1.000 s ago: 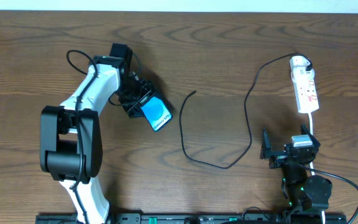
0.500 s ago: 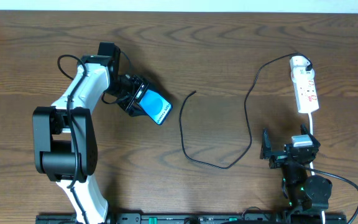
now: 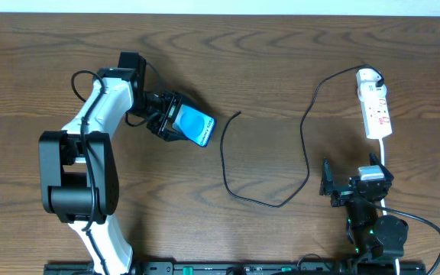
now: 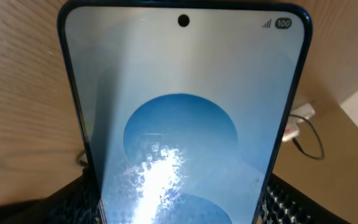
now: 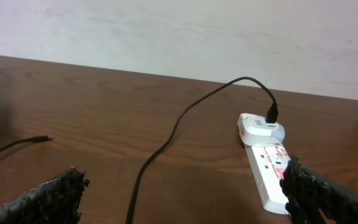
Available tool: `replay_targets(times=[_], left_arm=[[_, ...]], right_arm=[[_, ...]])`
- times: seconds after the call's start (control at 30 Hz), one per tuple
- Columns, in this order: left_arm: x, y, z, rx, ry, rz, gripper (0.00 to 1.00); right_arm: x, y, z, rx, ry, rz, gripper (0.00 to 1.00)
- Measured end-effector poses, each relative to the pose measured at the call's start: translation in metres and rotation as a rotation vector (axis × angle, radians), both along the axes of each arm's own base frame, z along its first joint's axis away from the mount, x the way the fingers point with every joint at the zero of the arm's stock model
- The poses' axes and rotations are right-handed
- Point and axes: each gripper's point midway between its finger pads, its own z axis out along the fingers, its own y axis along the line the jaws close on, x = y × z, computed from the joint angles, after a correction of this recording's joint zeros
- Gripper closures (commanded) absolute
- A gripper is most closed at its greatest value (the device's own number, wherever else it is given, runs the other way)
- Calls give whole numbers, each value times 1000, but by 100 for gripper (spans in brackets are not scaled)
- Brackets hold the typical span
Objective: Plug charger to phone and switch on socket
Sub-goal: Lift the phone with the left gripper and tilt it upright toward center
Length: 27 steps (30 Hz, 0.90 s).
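The left fingers (image 4: 291,202) are clamped on the phone (image 3: 197,127), screen-up, left of centre in the overhead view. The charger (image 3: 266,202) lies loose mid-frame, its tip near the phone but apart, its far end plugged in at the socket (image 3: 374,103) at upper right. The right fingers (image 5: 48,193) stand wide apart and empty below the socket. Presenting the phone seems in hand; next, the tip must be gripped and aligned with the port.

left jaws clamped, right jaws wide

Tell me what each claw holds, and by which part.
Left claw holds the phone towards its upper end, across the long edges. Right claw: open, empty.
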Motion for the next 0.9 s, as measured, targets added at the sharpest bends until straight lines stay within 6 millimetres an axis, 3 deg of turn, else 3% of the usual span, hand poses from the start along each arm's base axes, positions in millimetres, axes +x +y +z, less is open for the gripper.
replay_targets(times=[0.9], left_arm=[[2, -11, 27, -197, 30, 35, 43]], right_arm=[[0, 0, 0, 0, 0, 0, 1]])
